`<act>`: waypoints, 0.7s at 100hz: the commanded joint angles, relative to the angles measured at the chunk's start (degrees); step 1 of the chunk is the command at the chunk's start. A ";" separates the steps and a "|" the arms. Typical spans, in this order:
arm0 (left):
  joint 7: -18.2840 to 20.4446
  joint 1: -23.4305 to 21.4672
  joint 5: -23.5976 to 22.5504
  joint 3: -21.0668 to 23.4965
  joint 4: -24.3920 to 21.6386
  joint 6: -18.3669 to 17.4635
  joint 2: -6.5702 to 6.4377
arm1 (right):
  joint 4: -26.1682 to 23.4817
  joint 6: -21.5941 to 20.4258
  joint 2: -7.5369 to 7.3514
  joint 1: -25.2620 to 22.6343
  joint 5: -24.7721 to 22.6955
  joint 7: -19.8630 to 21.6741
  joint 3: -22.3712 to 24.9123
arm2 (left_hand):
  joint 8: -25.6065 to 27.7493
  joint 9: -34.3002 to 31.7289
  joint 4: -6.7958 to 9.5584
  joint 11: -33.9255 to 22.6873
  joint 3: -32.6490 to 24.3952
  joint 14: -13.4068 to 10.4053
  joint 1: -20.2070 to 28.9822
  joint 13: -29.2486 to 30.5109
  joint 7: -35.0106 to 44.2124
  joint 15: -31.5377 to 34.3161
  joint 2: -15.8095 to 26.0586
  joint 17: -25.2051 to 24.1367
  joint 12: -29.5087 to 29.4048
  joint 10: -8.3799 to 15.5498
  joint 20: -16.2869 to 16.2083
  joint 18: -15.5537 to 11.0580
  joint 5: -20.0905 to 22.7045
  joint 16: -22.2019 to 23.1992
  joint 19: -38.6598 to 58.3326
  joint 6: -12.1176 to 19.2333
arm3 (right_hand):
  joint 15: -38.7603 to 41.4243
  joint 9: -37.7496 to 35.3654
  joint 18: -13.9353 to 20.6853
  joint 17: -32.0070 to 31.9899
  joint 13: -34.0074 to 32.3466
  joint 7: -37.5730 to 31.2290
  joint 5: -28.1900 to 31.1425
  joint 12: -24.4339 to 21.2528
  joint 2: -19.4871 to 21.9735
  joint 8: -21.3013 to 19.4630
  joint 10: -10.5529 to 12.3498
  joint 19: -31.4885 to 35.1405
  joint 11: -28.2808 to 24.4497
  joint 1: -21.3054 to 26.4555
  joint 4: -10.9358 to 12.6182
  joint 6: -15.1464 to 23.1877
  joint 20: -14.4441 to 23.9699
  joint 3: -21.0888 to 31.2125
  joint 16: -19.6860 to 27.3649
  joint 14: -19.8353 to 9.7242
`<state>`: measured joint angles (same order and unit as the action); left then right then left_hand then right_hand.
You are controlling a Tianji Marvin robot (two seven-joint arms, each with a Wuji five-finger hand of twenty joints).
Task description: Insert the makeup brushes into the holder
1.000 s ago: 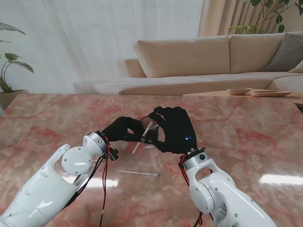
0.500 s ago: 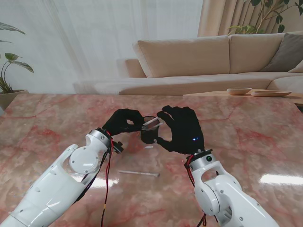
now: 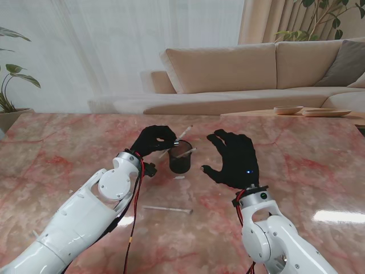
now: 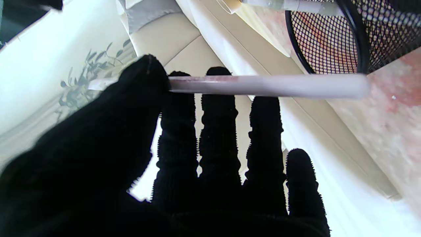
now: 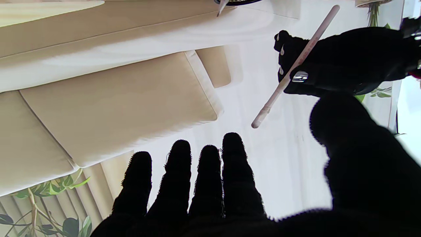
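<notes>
At the holder's (image 3: 180, 161) rim, my left robot hand (image 3: 153, 140) pinches a makeup brush (image 3: 181, 136), its long axis tilted toward two o'clock. My right robot hand (image 3: 234, 160) hangs open at three o'clock.

A pink marble table (image 3: 319, 165) fills the foreground. Beyond it, at twelve o'clock, a beige sofa (image 3: 228, 68) sits before sheer white curtains (image 3: 114, 45). A leafy plant (image 3: 11, 85) stands at nine o'clock. At two o'clock, shallow dishes (image 3: 311, 111) rest on a low wooden table (image 3: 251, 114), with another plant (image 3: 319, 17) behind.
</notes>
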<state>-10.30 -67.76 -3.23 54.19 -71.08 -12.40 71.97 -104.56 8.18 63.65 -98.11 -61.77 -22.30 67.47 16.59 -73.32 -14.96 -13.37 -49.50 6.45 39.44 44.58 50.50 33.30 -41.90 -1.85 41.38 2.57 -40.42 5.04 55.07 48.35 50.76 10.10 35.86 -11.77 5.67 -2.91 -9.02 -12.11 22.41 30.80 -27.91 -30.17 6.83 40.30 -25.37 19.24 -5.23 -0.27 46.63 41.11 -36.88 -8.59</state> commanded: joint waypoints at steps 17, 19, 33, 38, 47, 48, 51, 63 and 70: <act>-0.71 2.05 9.01 -1.07 4.48 -0.59 3.21 | 1.34 0.81 0.13 -1.15 1.03 0.63 0.92 | 2.55 -4.35 1.05 2.65 -3.11 -6.47 0.12 -5.67 4.64 -5.65 0.95 -1.23 -0.98 7.21 4.01 -5.67 -0.27 -3.81 -11.18 16.30 | -0.75 1.52 0.55 -0.87 1.70 0.96 -1.10 -1.04 1.25 0.64 -0.77 -1.46 0.34 -2.85 0.87 -0.71 1.02 -0.14 0.56 0.40; -0.77 2.26 9.88 -1.16 4.92 -0.71 3.48 | 1.45 0.83 0.14 -1.22 1.14 0.63 0.96 | 2.68 -4.38 0.99 2.69 -3.06 -6.62 -0.01 -6.02 4.68 -5.87 0.87 -1.33 -1.10 7.50 4.03 -5.85 -0.19 -3.98 -11.82 16.67 | -0.76 1.56 0.55 -0.86 1.70 0.96 -1.10 -1.05 1.22 0.65 -0.71 -1.46 0.36 -2.81 0.88 -0.67 1.02 -0.10 0.56 0.40; -1.37 3.72 14.07 -1.83 7.83 -1.37 5.13 | 2.30 1.08 0.22 -1.43 1.96 0.80 1.14 | 3.15 -4.12 0.50 3.01 -4.04 -7.66 -0.39 -8.23 4.58 -7.17 0.10 -1.51 -2.25 9.03 0.73 -7.26 -0.06 -5.81 -19.81 18.54 | -0.76 1.31 0.60 -0.73 1.70 0.82 -0.80 -1.03 1.36 0.69 -0.73 -1.47 0.27 -2.84 0.96 -0.49 1.05 0.21 0.55 0.40; -1.69 4.19 15.01 -2.05 8.78 -1.54 5.64 | 2.57 1.21 0.27 -1.39 2.37 0.87 1.13 | 3.01 -4.25 0.24 3.03 -4.92 -7.85 -0.53 -8.71 4.92 -7.13 -0.76 -1.67 -2.68 9.68 -1.40 -7.42 0.23 -6.03 -21.75 19.46 | -0.76 1.28 0.60 -0.72 1.70 0.80 -0.78 -1.01 1.41 0.71 -0.68 -1.48 0.25 -2.82 0.99 -0.45 1.05 0.35 0.55 0.40; -2.41 4.83 17.22 -2.20 10.20 -1.59 6.61 | 2.96 1.22 0.30 -1.28 2.83 1.10 1.11 | 2.55 -4.38 0.05 3.25 -5.46 -7.94 -0.41 -9.03 5.22 -7.15 -1.92 -2.08 -3.22 10.11 -2.23 -7.55 0.75 -6.05 -22.61 20.34 | -0.62 0.99 0.60 -0.67 1.68 0.66 -0.54 -0.92 1.45 0.73 -0.63 -1.49 0.09 -2.84 1.03 -0.37 1.07 0.73 0.43 0.38; -2.47 4.87 17.52 -2.19 10.31 -1.57 6.71 | 3.00 1.22 0.30 -1.27 2.88 1.12 1.10 | 1.89 -4.42 -0.27 3.15 -6.14 -7.91 -0.52 -9.06 5.79 -7.09 -2.14 -2.00 -3.51 10.03 -3.33 -7.55 0.70 -6.05 -23.34 20.29 | -0.57 0.96 0.58 -0.63 1.67 0.66 -0.55 -0.90 1.43 0.74 -0.64 -1.48 0.06 -2.84 1.03 -0.33 1.08 0.79 0.39 0.32; -2.71 5.01 18.21 -2.18 10.68 -1.55 7.01 | 3.09 1.23 0.31 -1.23 3.00 1.19 1.08 | 1.28 -4.45 -0.50 3.11 -6.72 -7.99 -0.45 -9.18 6.31 -7.09 -2.51 -2.02 -3.84 9.96 -4.34 -7.58 0.80 -6.07 -24.07 20.26 | -0.43 0.82 0.56 -0.60 1.68 0.61 -0.47 -0.83 1.41 0.74 -0.66 -1.48 -0.03 -2.80 1.04 -0.31 1.09 0.96 0.28 0.31; -3.14 6.04 20.00 -2.31 12.84 -1.73 8.02 | 3.39 1.22 0.33 -1.12 3.49 1.51 1.00 | 0.99 -4.76 -0.38 3.29 -7.36 -8.09 0.46 -9.18 6.51 -7.15 -3.80 -2.20 -4.47 10.36 -5.13 -7.68 1.94 -6.12 -24.29 20.40 | 0.00 0.49 0.54 -0.49 1.75 0.44 -0.18 -0.63 1.41 0.78 -0.62 -1.47 -0.26 -2.72 1.07 -0.14 1.14 1.65 -0.10 0.30; -3.30 6.68 21.00 -2.41 14.16 -1.68 8.63 | 3.56 1.30 0.35 -1.09 3.76 1.66 0.95 | 1.04 -4.82 -0.34 3.30 -7.72 -7.96 0.89 -9.13 6.60 -6.98 -4.18 -2.29 -4.62 10.46 -5.45 -7.91 2.45 -6.01 -24.43 20.18 | 0.09 0.36 0.54 -0.49 1.75 0.36 -0.05 -0.53 1.44 0.79 -0.65 -1.49 -0.34 -2.75 1.06 -0.15 1.16 2.00 -0.20 0.26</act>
<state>-13.26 -61.76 17.04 51.99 -57.80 -14.15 79.74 -101.50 9.03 63.82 -98.84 -58.39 -21.57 68.48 16.80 -73.32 -16.20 -11.37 -52.22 1.60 37.63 36.74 51.34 26.92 -46.34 -2.84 37.36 8.80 -44.35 0.30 53.83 42.71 27.73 20.31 35.84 -11.84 5.67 -2.91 -9.02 -12.09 22.49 30.80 -27.32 -30.14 6.79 40.28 -25.38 19.24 -5.23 -0.27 46.63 41.92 -36.88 -8.57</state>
